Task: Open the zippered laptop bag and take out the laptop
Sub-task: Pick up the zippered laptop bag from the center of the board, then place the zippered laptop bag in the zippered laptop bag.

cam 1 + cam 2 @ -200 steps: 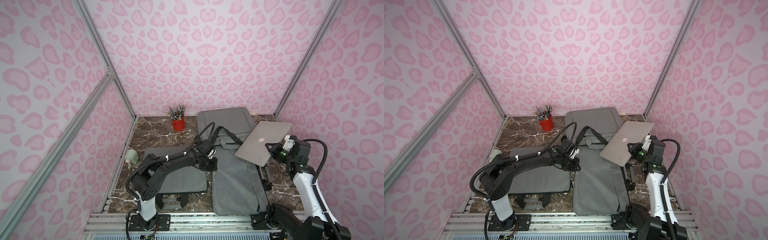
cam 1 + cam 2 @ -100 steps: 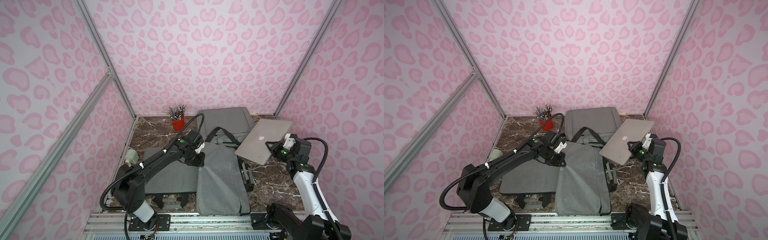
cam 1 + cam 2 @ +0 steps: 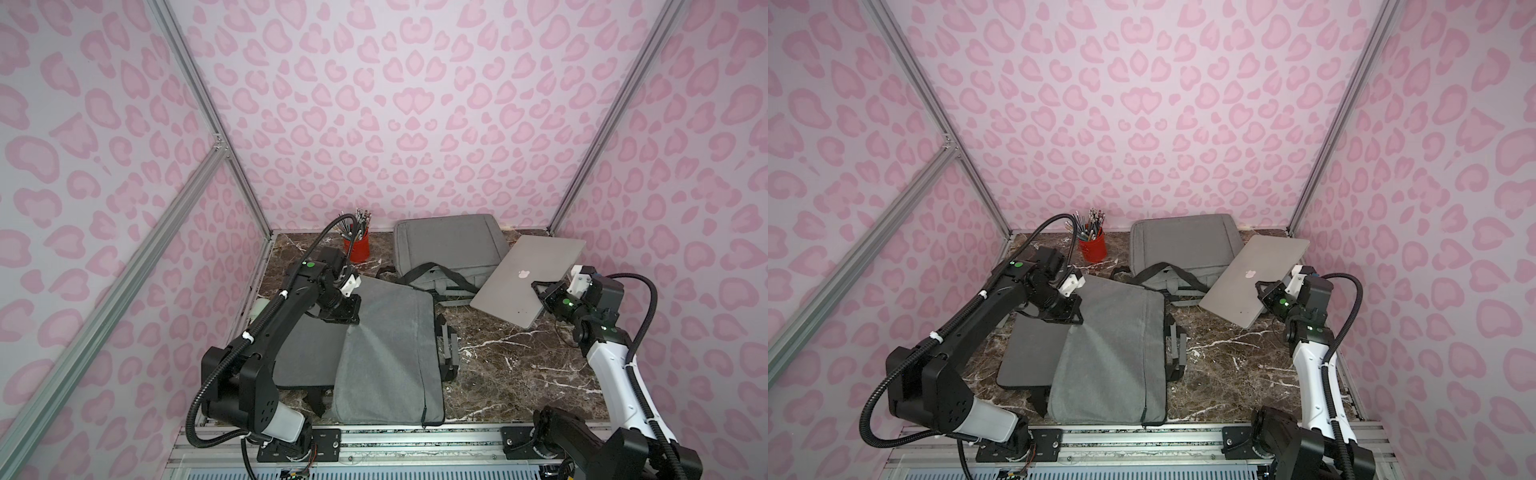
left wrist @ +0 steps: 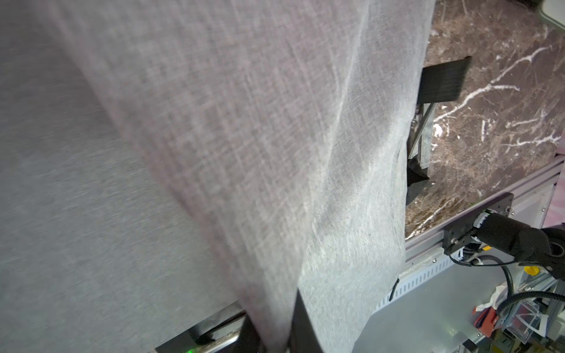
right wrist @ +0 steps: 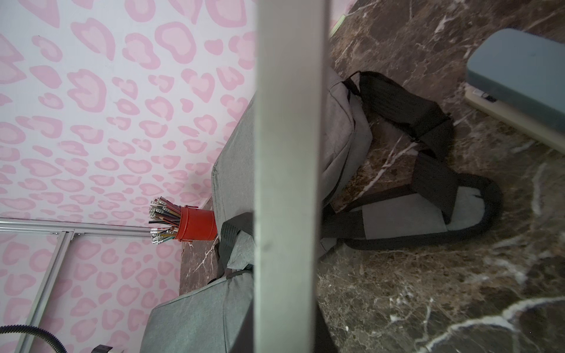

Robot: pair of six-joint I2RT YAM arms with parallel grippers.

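In both top views the grey laptop bag (image 3: 390, 353) (image 3: 1113, 353) lies near the table's front, partly over a dark grey pad. My left gripper (image 3: 347, 309) (image 3: 1073, 311) is shut on the bag's fabric at its far left corner, lifting it a little. In the left wrist view that cloth (image 4: 214, 152) fills the frame and runs between the jaws of the left gripper (image 4: 275, 345). The silver laptop (image 3: 528, 282) (image 3: 1250, 278) is out of the bag, tilted at the right. My right gripper (image 3: 540, 291) (image 3: 1262, 293) is shut on its near right edge. The right wrist view shows the laptop's edge (image 5: 287, 152) end-on.
A second grey bag (image 3: 449, 245) with black straps (image 3: 436, 276) lies at the back. A red cup of pencils (image 3: 358, 249) stands back left. The dark grey pad (image 3: 307, 353) sits front left. The held bag's strap (image 3: 446, 345) trails to its right on the marble table (image 3: 519, 365).
My left gripper has dragged the bag leftward across the table, onto the dark pad. The right gripper still holds the laptop in about the same place.
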